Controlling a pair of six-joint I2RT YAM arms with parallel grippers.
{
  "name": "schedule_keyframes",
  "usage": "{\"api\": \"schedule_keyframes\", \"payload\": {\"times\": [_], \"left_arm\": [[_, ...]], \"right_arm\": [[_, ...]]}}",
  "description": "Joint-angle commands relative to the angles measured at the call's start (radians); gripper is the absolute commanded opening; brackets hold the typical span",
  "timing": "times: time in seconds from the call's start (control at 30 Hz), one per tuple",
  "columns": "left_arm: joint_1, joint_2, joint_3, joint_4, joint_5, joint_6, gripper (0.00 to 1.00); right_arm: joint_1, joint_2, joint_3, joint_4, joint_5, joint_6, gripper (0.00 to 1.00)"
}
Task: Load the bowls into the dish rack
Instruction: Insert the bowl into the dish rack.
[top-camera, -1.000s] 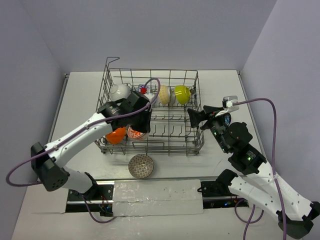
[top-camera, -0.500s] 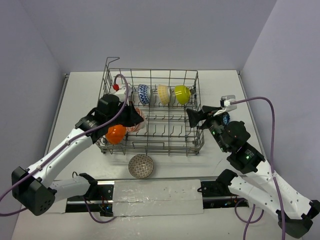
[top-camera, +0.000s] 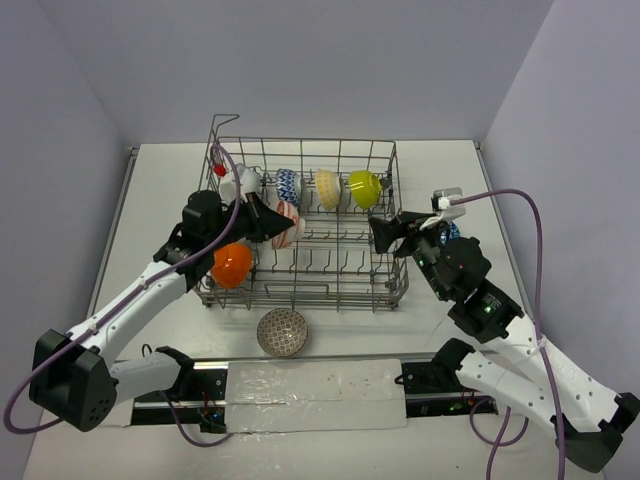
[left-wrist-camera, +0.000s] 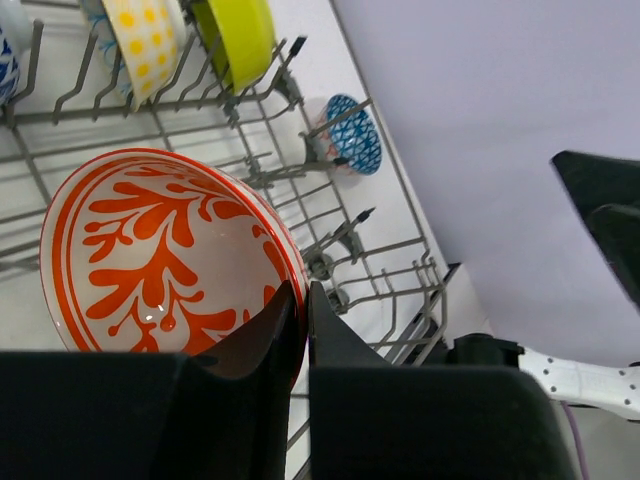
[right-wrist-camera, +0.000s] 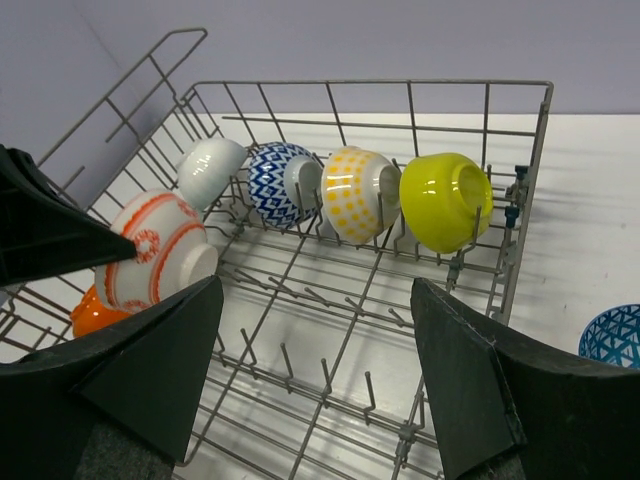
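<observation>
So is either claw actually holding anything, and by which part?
The left gripper pinches the red-white bowl by its rim; the right gripper is open, holding nothing.

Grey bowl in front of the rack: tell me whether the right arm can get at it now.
Probably yes. The grey bowl sits alone on the table before the rack; the right tool, open and empty at the rack's right side, has nothing between.

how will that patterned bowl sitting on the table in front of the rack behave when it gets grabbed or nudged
The patterned bowl looks like hard glazed ceramic, so probably stiff, breakable and a bit slippery. It sits opening up on the table, so a nudge should slide it rather than roll it.
</observation>
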Motion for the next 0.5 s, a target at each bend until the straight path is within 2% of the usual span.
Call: {"api": "schedule_keyframes", "payload": {"times": [0.0, 0.2, 0.47], "left_arm": [[0.022, 0.010, -0.011, 0.200, 0.071, -0.046, 0.00], [0.038, -0.012, -0.129, 0.378, 0.061, -0.099, 0.00], [0.061, 0.014, -0.212, 0.521, 0.086, -0.150, 0.00]], "right_arm": [[-0.006, 0.012, 0.007, 0.031, 0.027, -0.013, 0.83], [-0.008, 0.029, 0.008, 0.038, 0.025, -0.015, 0.83], [-0.014, 0.066, 0.013, 0.041, 0.015, -0.017, 0.83]]}}
